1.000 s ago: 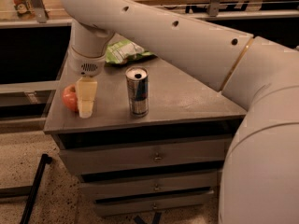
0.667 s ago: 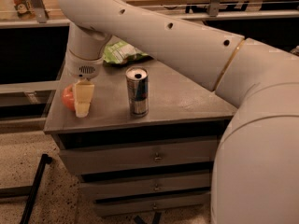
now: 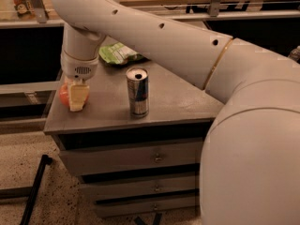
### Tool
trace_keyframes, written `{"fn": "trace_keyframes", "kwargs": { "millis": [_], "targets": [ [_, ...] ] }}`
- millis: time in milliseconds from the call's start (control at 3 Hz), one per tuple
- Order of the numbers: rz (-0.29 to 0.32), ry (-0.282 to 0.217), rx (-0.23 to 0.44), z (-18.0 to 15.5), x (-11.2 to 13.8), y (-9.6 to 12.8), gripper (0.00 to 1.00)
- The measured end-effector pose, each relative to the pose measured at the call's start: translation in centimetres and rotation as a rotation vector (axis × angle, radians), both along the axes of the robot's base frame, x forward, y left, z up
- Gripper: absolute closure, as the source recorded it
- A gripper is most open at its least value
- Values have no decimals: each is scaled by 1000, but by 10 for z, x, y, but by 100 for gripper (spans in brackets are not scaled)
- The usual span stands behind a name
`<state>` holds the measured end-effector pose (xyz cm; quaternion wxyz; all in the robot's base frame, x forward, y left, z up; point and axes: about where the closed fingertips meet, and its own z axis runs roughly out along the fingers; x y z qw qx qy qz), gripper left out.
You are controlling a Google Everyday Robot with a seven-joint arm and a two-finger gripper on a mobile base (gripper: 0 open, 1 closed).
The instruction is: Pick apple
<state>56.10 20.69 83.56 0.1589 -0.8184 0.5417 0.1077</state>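
The apple (image 3: 63,95) is small, round and orange-red. It sits near the left edge of the grey cabinet top (image 3: 178,102). Mostly its left side shows, because the gripper (image 3: 78,97) stands right against it and covers the rest. The gripper points down at a slant from the white arm's wrist (image 3: 80,60), with its tip at the tabletop. I cannot tell whether it holds the apple. A silver and blue drink can (image 3: 138,92) stands upright to the right of the gripper, apart from it.
A green crumpled bag (image 3: 117,54) lies at the back of the cabinet top. The white arm (image 3: 187,46) sweeps over the right half of the top. Drawers (image 3: 140,158) sit below. A black bar (image 3: 33,191) lies on the floor at the left.
The gripper has moved a little to the left and now covers more of the apple. The apple's visible part sits slightly further left. The can has not moved.
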Motion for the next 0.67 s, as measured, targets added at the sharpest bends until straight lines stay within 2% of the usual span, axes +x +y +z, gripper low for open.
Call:
{"fn": "trace_keyframes", "kwargs": {
  "millis": [333,667],
  "targets": [
    [15,9,4,-2,4,2,88],
    [17,10,3,-3,3,3,100]
  ]
}}
